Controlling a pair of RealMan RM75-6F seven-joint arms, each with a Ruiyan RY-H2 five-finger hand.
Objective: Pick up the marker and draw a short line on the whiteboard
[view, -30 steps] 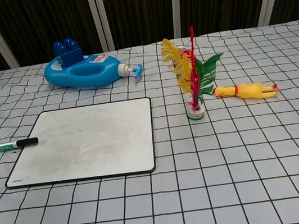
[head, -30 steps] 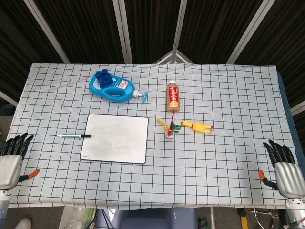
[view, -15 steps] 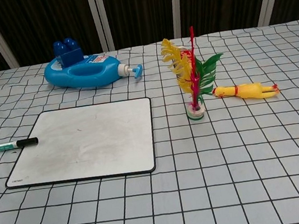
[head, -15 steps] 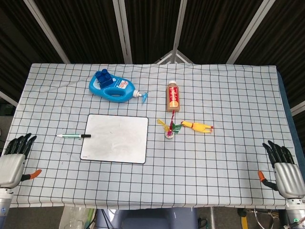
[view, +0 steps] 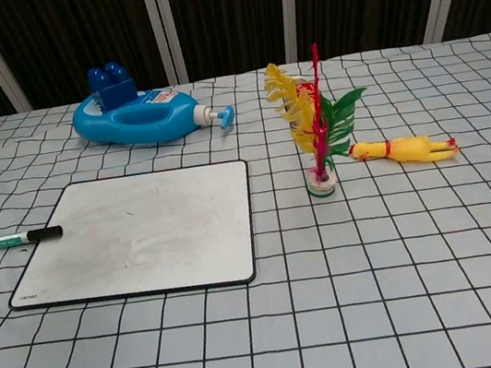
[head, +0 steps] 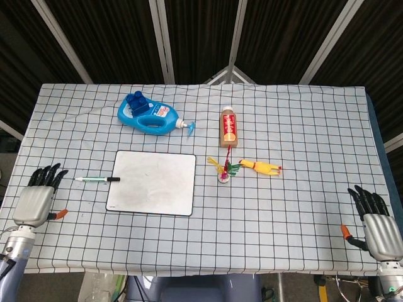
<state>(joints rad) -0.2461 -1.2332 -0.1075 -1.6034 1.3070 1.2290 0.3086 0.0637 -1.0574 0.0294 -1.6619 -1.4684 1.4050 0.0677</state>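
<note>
The marker (head: 97, 180) (view: 9, 241), white with a black cap, lies flat just left of the whiteboard (head: 152, 182) (view: 139, 233), cap toward the board's left edge. My left hand (head: 38, 200) hovers over the table's front left corner, fingers spread and holding nothing, a short way left of the marker. Near the front right corner my right hand (head: 376, 223) is likewise spread and holds nothing. Neither hand appears in the chest view.
A blue detergent bottle (head: 149, 115) lies behind the whiteboard. A brown bottle (head: 228, 128) lies at centre back. A small cup of coloured feathers (view: 314, 131) and a yellow rubber chicken (head: 261, 167) sit right of the board.
My left hand has moved down and to the right, onto the table and closer to the marker. The right hand and all objects have stayed put.
</note>
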